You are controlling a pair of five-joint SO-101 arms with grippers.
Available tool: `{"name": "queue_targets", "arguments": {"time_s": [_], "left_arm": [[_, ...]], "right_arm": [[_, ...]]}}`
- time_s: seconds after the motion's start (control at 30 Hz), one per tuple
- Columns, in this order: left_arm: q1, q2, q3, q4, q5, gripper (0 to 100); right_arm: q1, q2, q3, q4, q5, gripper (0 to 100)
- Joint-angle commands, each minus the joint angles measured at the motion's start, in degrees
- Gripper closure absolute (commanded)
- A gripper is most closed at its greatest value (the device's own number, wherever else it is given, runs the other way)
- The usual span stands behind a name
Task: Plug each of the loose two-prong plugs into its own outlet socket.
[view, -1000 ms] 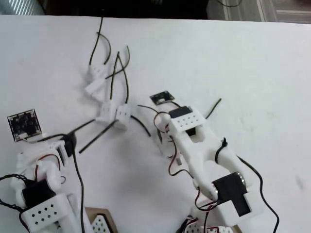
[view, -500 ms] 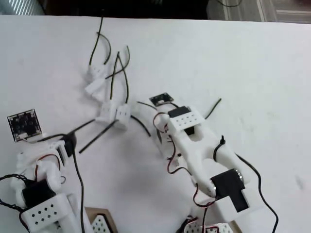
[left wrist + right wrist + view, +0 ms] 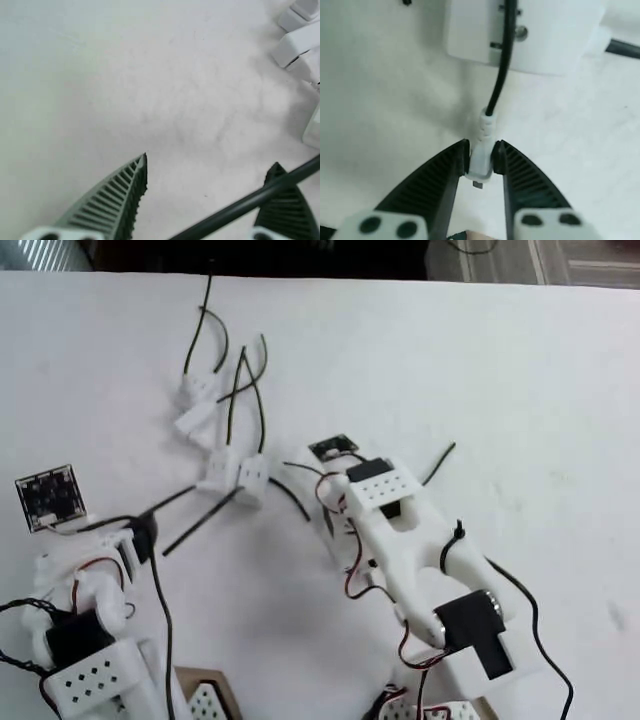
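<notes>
Over the last second the right arm (image 3: 400,530), in the centre of the high view, has shifted a little. Its elbow motor has slid up and to the left, while the left arm (image 3: 85,600) at the lower left has kept still.

The right pincer (image 3: 480,150) is nearly closed, pinching a small white plug (image 3: 481,159) by its two flat sides close over the table (image 3: 500,390). The plug's black cable (image 3: 502,65) runs away from the fingers towards a white block (image 3: 540,35). The left pincer (image 3: 210,162) is wide open and holds nothing; a dark wire (image 3: 250,200) crosses in front of one finger.

The outlet blocks (image 3: 218,470) lie in the upper left of the high view.

The plug looks light, hard and smooth, so it could twist in the grip. Its springy cable will likely tug it sideways. Holding the body by its flat sides, leaving the thin prongs free, seems best.
</notes>
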Motion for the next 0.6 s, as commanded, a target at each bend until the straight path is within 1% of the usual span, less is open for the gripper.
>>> {"name": "queue_targets", "arguments": {"time_s": [0.0, 0.13, 0.23, 0.37, 0.47, 0.57], "left_arm": [[-0.1, -0.4, -0.3, -0.6, -0.6, 64], [-0.1, -0.4, -0.3, -0.6, -0.6, 64], [-0.1, -0.4, -0.3, -0.6, -0.6, 64], [-0.1, -0.4, -0.3, -0.6, -0.6, 64], [-0.1, -0.4, -0.3, -0.6, -0.6, 64], [-0.1, -0.4, -0.3, -0.6, -0.6, 64]], "right_arm": [[0.2, -2.3, -2.1, 0.7, -0.1, 92.5], [0.2, -2.3, -2.1, 0.7, -0.1, 92.7], [0.1, -2.7, -2.1, 0.7, 0.0, 98.5], [-0.2, -3.4, -2.6, 1.1, 1.8, 98.2], [-0.2, -7.4, -3.9, 3.6, 2.5, 98.1], [-1.1, -14.9, -5.1, 6.5, 2.4, 98.1]]}}
